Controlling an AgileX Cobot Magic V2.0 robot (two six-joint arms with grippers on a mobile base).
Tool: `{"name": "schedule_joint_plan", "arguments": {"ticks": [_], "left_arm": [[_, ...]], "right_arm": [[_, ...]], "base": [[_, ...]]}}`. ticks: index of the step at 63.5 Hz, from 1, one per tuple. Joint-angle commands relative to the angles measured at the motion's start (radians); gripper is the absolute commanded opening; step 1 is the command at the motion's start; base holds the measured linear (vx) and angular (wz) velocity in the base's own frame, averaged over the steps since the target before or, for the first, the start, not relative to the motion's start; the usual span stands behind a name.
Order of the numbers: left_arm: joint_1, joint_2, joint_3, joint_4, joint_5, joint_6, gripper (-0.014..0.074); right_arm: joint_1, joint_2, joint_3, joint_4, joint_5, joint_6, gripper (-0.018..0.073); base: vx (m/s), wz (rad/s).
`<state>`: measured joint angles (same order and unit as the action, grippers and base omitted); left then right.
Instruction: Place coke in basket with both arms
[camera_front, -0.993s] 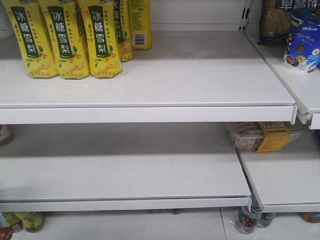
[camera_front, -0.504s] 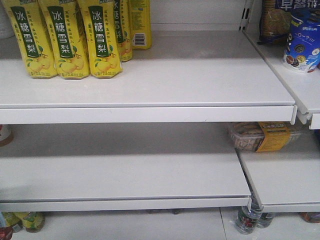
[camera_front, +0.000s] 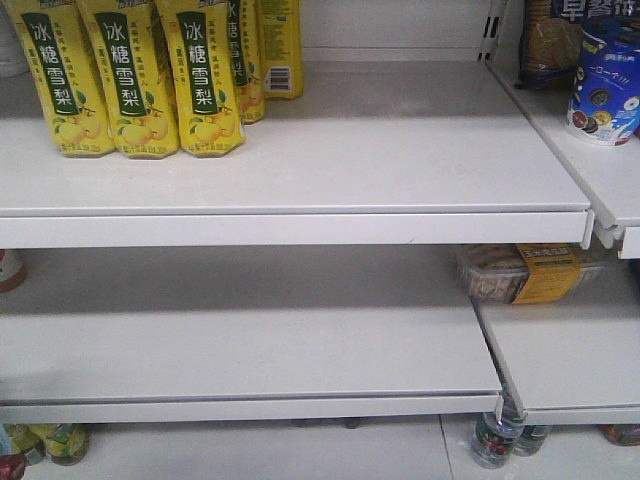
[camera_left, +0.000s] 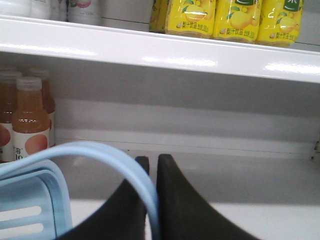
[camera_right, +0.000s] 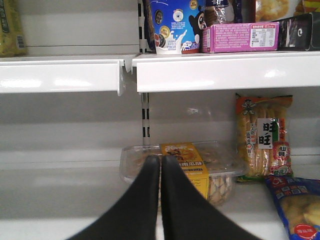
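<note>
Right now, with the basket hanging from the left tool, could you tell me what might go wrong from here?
1. The left tool pinches only the thin basket handle; the basket could swing or slip as the arm moves.
2. No coke can shows in any view, so the right tool, shut and empty, may reach toward the wrong item.
3. It points at the clear snack tray and could nudge it.

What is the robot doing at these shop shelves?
The left hand is pinched on the light blue handle of the basket, holding it in front of the shelf with yellow drink bottles. The right hand is shut and empty, pointing at a clear snack box. No red can is in sight.
</note>
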<state>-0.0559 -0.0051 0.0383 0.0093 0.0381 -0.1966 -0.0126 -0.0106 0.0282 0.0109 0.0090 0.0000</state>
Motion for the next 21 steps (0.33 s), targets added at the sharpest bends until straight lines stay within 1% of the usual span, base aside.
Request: {"name": "schedule_joint_plan", "arguments": {"ticks": [1, 21], "left_arm": [[0.001, -0.022, -0.029, 0.038, -0.157, 0.042, -0.0006], [0.001, -0.022, -0.029, 0.038, -0.157, 0.042, -0.0006]], "right_arm": [[-0.006, -0.013, 0.006, -0.004, -0.078, 0.0, -0.0005], [-0.006, -0.013, 0.006, -0.004, -0.078, 0.0, -0.0005]], "base": [[0.0, 0.0], [0.0, 0.0]]}}
